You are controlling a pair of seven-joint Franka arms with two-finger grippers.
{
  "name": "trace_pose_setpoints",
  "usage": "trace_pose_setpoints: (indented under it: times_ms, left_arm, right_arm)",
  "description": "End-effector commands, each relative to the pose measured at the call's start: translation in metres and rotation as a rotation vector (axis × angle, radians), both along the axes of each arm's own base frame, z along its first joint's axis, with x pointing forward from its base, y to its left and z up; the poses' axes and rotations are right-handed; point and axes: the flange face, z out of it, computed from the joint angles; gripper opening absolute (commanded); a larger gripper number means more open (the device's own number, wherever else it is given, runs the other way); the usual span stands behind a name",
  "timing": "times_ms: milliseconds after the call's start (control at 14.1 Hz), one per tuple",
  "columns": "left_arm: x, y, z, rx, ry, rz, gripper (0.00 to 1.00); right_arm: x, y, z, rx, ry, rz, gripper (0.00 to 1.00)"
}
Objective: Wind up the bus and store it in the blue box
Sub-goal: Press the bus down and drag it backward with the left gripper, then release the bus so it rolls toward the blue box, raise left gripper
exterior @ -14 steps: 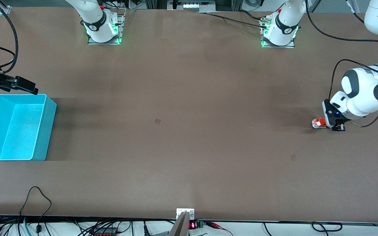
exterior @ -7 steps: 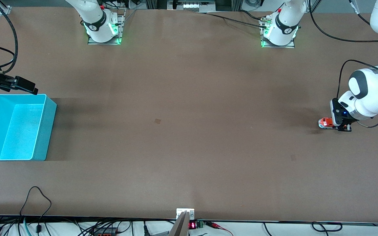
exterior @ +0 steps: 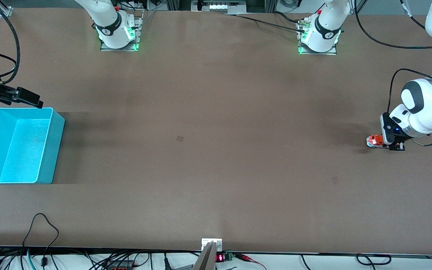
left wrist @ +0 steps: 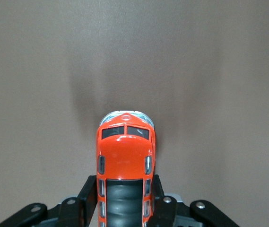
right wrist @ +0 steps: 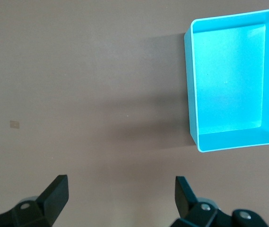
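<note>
Setting: robotics laboratory. Evidence: wide brown desk (exterior: 216,112) with a plain matte top; two white robot arm bases (exterior: 116,30) (exterior: 319,35) bolted to metal plates along one edge, each lit with green status lights; black cables (exterior: 261,20) trailing across the desk from the bases; a tangle of cords and connectors (exterior: 99,260) hanging off the edge nearest the front camera; a small electronic unit with a red digit display (exterior: 220,257) at that same edge; metal framing and equipment (exterior: 219,5) past the bases.
</note>
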Motion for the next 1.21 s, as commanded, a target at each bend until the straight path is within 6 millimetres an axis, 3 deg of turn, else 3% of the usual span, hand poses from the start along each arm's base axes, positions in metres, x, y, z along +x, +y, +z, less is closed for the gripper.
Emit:
trace_pose_setpoints:
  times_ms: [0, 213, 285, 356, 427, 1139]
  left_arm:
    - [0.005, 0.008, -0.026, -0.011, 0.004, 0.036, 0.33]
    - [0.004, 0.01, -0.026, -0.011, 0.004, 0.042, 0.34]
    - [0.004, 0.01, -0.026, -0.011, 0.004, 0.042, 0.38]
    - [0.005, 0.01, -0.025, -0.01, 0.002, 0.04, 0.72]
    - [0.007, 0.01, -0.022, -0.007, -0.002, 0.038, 1.0]
    - [0.016, -0.008, 0.029, -0.003, 0.048, 0.105, 1.0]
  right_arm:
    - [-0.002, 0.0, 0.007, 0.009, -0.009, -0.017, 1.0]
    - [-0.002, 0.0, 0.007, 0.009, -0.009, -0.017, 1.0]
    - [-0.002, -0.001, 0.007, 0.009, -0.009, -0.018, 1.0]
    - [-0.002, -0.001, 0.007, 0.009, -0.009, -0.018, 1.0]
    - [-0.002, -0.001, 0.007, 0.009, -0.009, -0.018, 1.0]
    - [-0.002, -0.001, 0.007, 0.008, -0.009, -0.018, 1.0]
